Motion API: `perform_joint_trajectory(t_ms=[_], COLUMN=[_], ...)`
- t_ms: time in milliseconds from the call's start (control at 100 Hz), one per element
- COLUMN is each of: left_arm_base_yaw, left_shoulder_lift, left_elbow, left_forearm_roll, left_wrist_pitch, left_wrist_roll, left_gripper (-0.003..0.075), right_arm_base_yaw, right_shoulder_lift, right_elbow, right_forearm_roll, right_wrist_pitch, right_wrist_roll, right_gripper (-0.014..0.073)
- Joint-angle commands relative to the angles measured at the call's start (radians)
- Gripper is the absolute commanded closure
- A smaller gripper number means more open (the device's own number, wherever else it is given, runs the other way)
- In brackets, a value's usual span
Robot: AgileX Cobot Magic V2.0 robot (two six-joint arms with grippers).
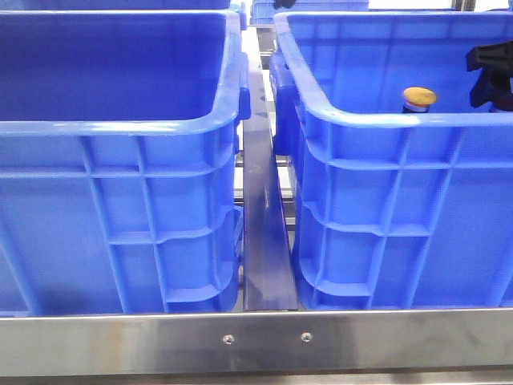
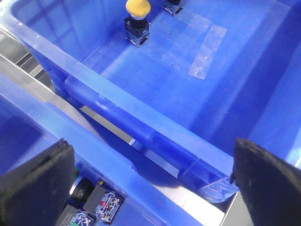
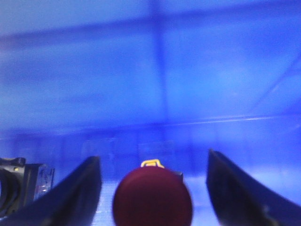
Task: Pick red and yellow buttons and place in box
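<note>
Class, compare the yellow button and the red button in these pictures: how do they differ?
The yellow button has a yellow cap; the red button has a dark red one. The yellow button stands with no fingers around it; the red button sits between the right gripper's open fingers, untouched. Both have round domed caps.

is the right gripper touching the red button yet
Apart. The right wrist view shows the red button centred between the right gripper fingers, with blue crate floor visible in the gap on both sides of the cap.
</note>
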Motion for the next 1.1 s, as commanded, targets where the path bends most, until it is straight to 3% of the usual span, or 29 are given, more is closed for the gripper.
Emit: perform_joint_trajectory(t_ms=[0,510,620,740,870,970,1090], left_arm_base_yaw=[-0.008,-0.008,-0.008,-0.008,-0.008,-0.008,-0.008], left_shoulder_lift=[-0.034,-0.078,-0.114,-0.163,-0.22,-0.269,-0.334], left_elbow=[-0.035,-0.003,0.039,0.098,0.157,0.216,0.302], left_forearm_roll=[-0.005,-0.005,-0.009,-0.03,-0.049,-0.049,-0.055], left_wrist_pitch=[-0.067,-0.112,-0.167,-0.225,-0.271,-0.323,-0.377], left_wrist_roll=[-0.005,-0.005,-0.005,-0.005,-0.005,-0.005,-0.005], left_gripper=[0.0101,0.0102,0.0111,0.0244,0.0526,0.0741,0.0739], right_arm_base_yaw=[-0.002,-0.004,-0.004,-0.004,-0.004,-0.004,-0.004], right_shoulder_lift=[-0.049,-0.308,-0.394,-0.497,-0.612,-0.711,-0.852], right_elbow=[-0.026,0.073,0.136,0.23,0.32,0.387,0.479], right_forearm_roll=[0.004,0.003,0.003,0.003,0.003,0.004,0.007], right_wrist_pitch=[-0.013,0.031,0.031,0.036,0.046,0.056,0.08], right_wrist_roll=[-0.006,-0.006,-0.006,-0.006,-0.006,-0.006,-0.006], right_gripper=[0.0072,0.0077,0.016,0.0398,0.0669,0.0663,0.0662])
